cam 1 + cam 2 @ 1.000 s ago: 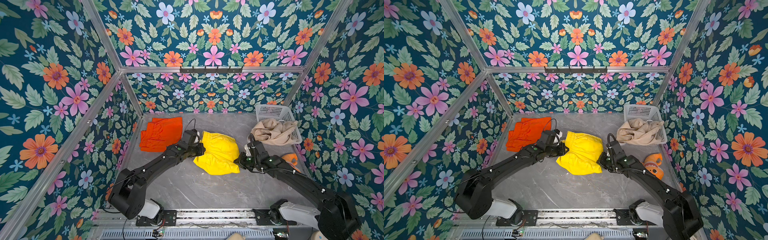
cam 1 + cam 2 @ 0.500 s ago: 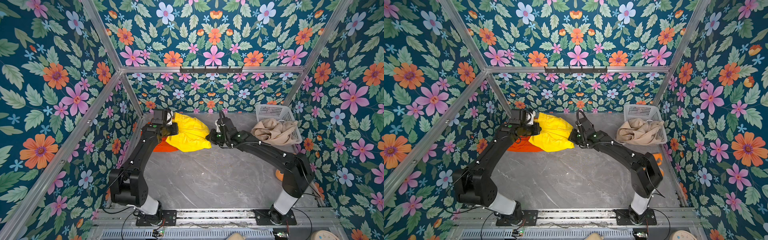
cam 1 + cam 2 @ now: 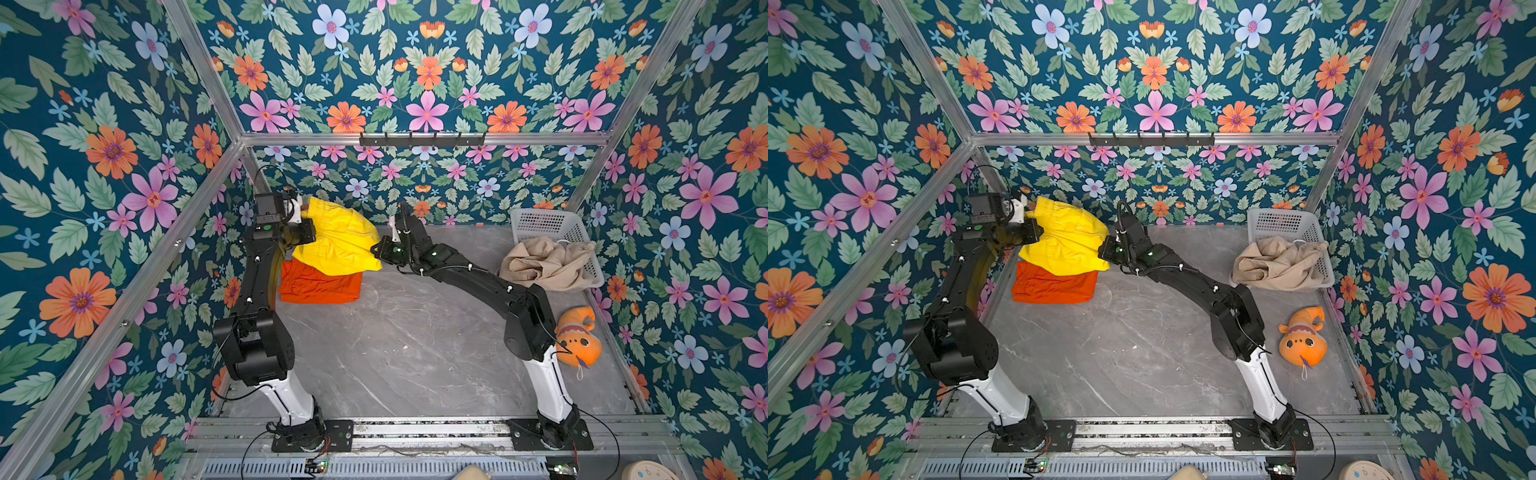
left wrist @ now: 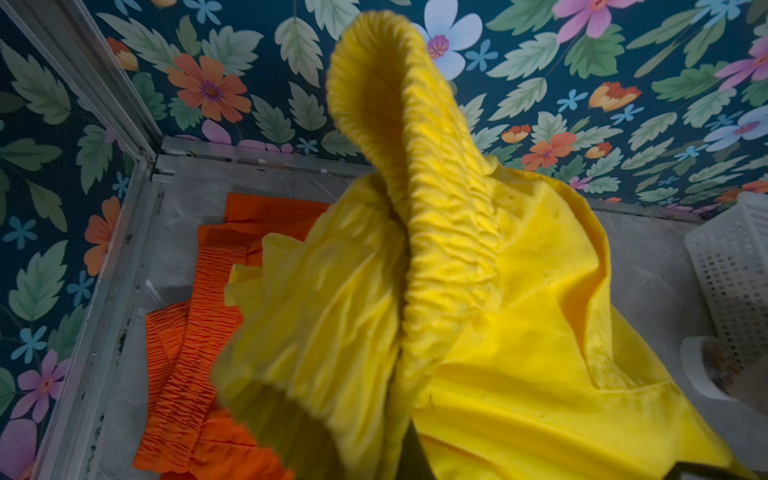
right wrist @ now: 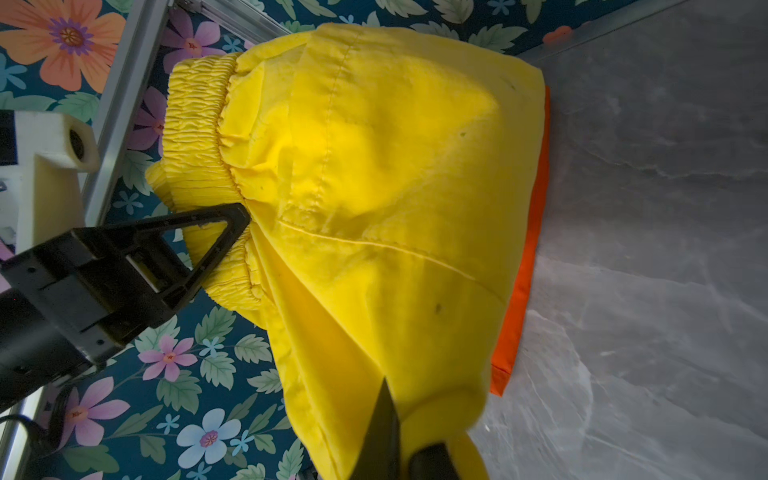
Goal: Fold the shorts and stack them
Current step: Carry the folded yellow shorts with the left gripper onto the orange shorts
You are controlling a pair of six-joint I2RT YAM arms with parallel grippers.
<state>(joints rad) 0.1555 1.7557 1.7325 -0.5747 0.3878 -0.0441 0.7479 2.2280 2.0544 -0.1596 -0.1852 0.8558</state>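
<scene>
1. Yellow shorts (image 5: 374, 187) at the left gripper (image 5: 243, 218): thin, smooth matt cloth, with a finely crinkled waistband.
2. That gripper: matt black plastic.
3. Orange shorts (image 4: 183, 332) beneath it: ribbed, crinkly cloth.
4. Table (image 3: 415, 353) below: smooth grey marbled surface with a faint sheen.
5. Basket (image 3: 540, 224), well apart from the right gripper (image 3: 377, 254): white perforated plastic.

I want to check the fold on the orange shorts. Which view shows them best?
A top view: the orange shorts lie folded, their far part hidden by the yellow shorts. The left wrist view shows their crinkled waistband end; the right wrist view shows only a thin edge.
</scene>
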